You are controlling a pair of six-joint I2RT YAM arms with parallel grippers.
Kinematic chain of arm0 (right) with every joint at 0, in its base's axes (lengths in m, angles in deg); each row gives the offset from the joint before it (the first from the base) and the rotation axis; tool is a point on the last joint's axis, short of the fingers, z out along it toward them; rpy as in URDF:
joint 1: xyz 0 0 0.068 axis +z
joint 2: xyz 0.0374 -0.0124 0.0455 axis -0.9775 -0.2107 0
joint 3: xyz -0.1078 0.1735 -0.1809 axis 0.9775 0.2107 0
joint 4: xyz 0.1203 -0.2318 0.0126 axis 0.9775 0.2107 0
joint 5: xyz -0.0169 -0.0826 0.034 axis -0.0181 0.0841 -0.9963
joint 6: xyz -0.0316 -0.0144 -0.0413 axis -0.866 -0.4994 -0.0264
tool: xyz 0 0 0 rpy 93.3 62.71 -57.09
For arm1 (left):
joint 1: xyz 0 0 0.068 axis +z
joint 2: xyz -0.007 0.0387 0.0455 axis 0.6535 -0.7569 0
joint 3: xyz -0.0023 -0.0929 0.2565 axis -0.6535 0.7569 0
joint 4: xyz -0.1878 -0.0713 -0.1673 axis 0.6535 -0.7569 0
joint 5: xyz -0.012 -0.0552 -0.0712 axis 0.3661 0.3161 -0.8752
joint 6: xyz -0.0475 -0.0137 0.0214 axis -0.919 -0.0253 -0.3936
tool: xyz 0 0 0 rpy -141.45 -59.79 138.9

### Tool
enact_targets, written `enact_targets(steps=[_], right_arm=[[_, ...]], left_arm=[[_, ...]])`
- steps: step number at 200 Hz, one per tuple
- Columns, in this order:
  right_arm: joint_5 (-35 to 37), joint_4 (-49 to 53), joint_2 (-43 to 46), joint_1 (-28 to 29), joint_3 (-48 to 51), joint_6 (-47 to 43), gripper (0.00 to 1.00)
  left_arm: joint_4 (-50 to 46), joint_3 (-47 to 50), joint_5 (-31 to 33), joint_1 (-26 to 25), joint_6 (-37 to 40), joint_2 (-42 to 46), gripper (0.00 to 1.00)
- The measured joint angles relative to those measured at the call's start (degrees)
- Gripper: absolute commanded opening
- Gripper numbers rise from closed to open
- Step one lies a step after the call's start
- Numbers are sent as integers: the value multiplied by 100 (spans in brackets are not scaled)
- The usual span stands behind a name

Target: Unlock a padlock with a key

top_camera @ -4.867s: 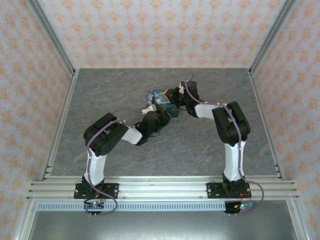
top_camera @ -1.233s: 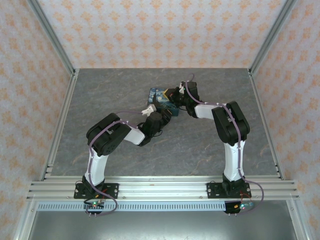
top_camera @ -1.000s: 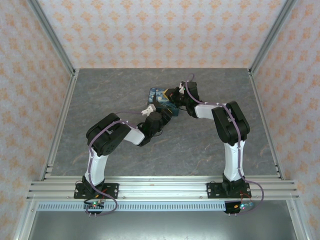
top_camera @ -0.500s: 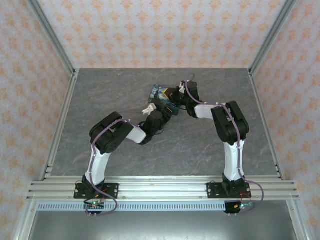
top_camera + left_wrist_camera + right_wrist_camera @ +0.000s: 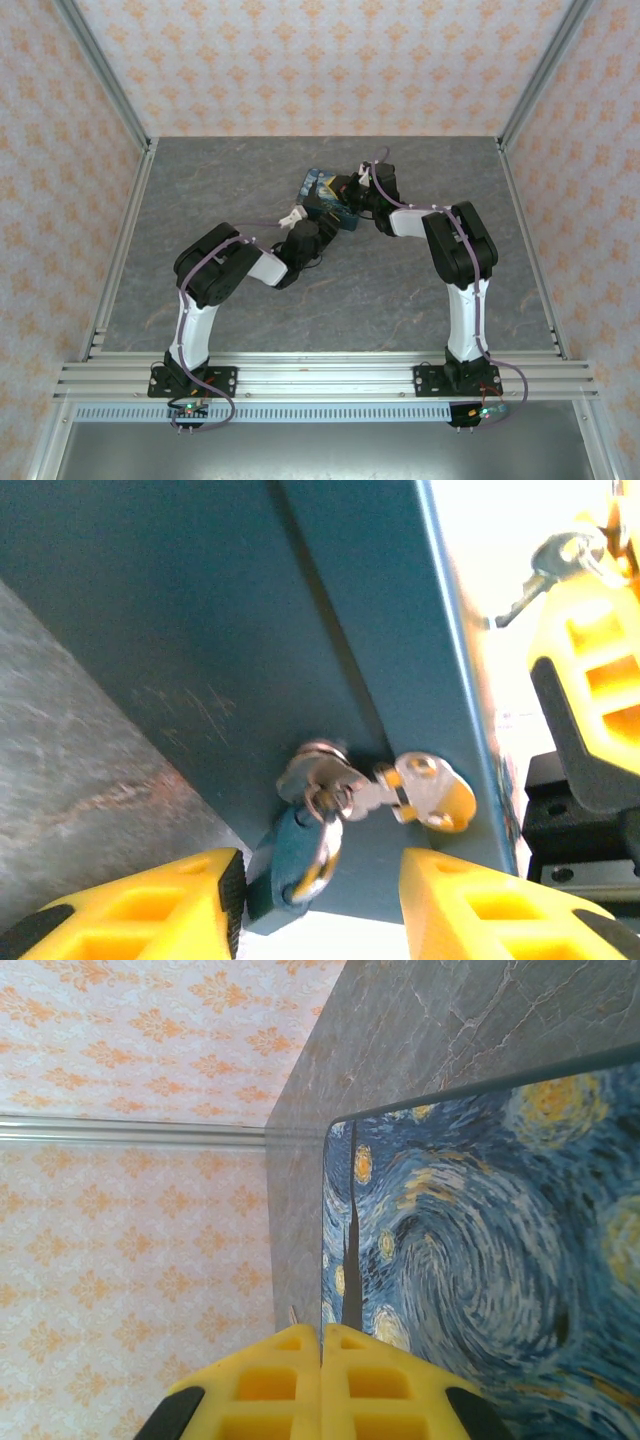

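Observation:
A tiny teal padlock (image 5: 283, 863) with a silvery shackle (image 5: 322, 852) hangs from the metal hasp (image 5: 318, 771) on the side of the dark blue swirly-patterned box (image 5: 318, 184). My left gripper (image 5: 320, 876) is open just below it, and the padlock hangs between the yellow fingers (image 5: 140, 905), closer to the left one. A small silver key (image 5: 523, 588) on a ring sticks out beside the yellow finger (image 5: 598, 630) of my right gripper (image 5: 321, 1336). That gripper is pressed shut at the box's edge (image 5: 345, 1260). In the top view my left gripper (image 5: 318, 216) and my right gripper (image 5: 346, 194) meet at the box.
A silver latch plate (image 5: 432, 791) sits right of the hasp. The box rests on the grey stone-patterned table (image 5: 200, 200), mid-back. Patterned walls and aluminium rails (image 5: 120, 240) enclose the table. Both forearms crowd the space around the box.
The box has shifted slightly towards the back right and turned a little. My left arm has drawn in closer under it. The right arm has barely moved.

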Motion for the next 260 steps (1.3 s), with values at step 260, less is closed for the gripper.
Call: enact_targets(steps=[260], right_arm=[[-20,-15,-7,-2,-2,2,0]], left_arm=[[-1469,-629,-149,79,1132,48,15]])
